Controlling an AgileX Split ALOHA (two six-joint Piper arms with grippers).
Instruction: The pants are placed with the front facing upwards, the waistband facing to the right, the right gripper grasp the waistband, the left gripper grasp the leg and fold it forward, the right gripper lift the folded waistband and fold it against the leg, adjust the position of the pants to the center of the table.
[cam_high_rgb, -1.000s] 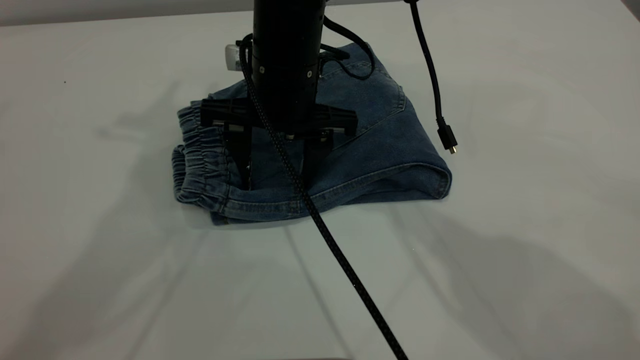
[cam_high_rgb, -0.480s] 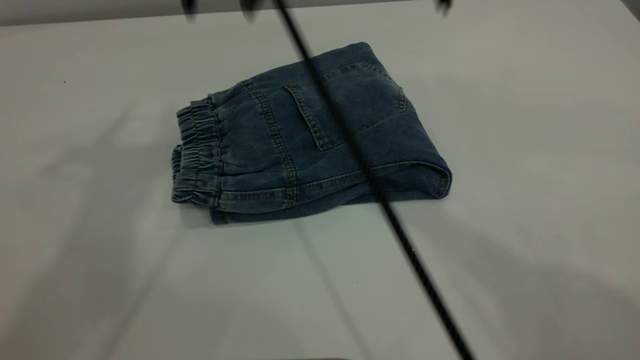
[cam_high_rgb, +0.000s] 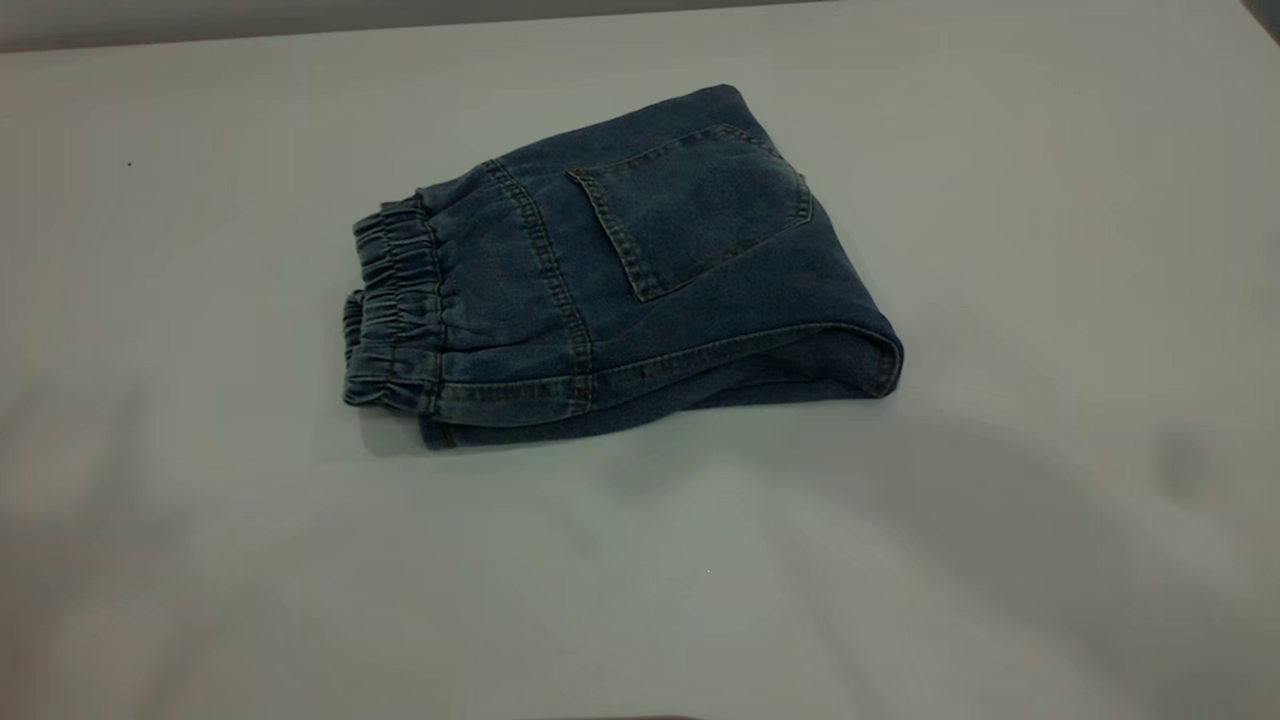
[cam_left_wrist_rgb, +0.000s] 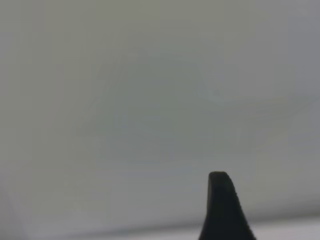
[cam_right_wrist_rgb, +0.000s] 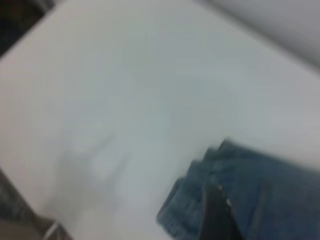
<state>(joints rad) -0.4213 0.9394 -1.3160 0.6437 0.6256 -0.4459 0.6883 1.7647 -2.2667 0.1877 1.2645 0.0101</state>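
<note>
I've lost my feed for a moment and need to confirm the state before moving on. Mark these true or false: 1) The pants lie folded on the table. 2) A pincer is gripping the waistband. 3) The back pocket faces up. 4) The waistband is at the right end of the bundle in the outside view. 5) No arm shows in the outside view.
1) True: the pants lie folded in a compact bundle on the table.
2) False: nothing touches the waistband; no pincer is near it in the outside view.
3) True: the back pocket is on the top layer.
4) False: the waistband is at the left end; the rounded fold is at the right.
5) True: only pants and table show there.
</note>
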